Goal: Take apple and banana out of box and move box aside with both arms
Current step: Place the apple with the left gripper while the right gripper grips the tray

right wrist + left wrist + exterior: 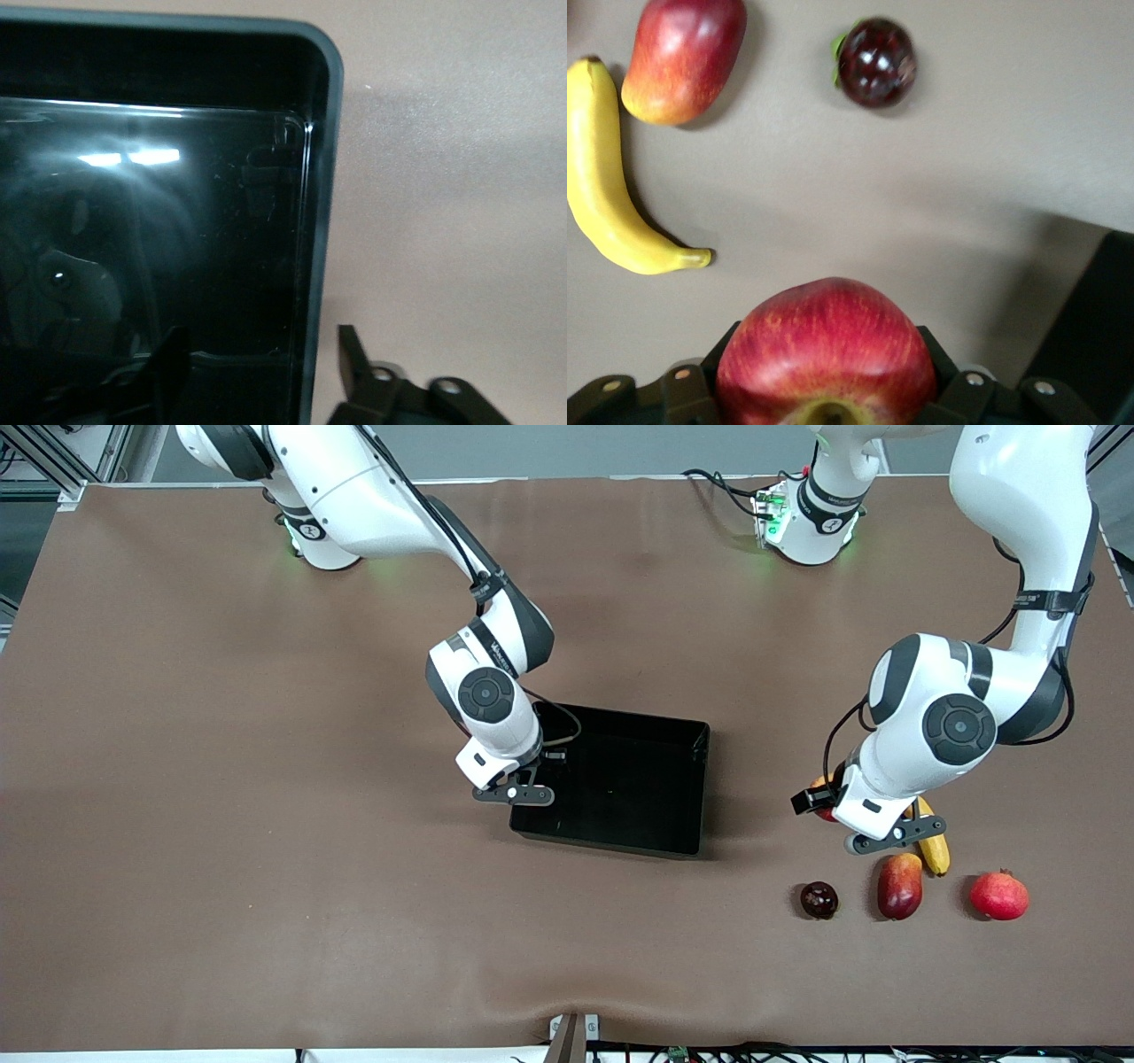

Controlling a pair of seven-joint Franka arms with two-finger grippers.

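Observation:
My left gripper is shut on the red-yellow apple and holds it well above the table beside the other fruits. In the left wrist view the apple fills the space between the fingers. The yellow banana lies on the table under that hand, and it also shows in the left wrist view. My right gripper is open at the black box, on its side toward the right arm's end. In the right wrist view its fingers straddle the box wall, one inside and one outside.
A dark plum, a red-yellow mango-like fruit and a red pomegranate lie in a row nearer the front camera than the banana. The plum and the mango-like fruit show in the left wrist view.

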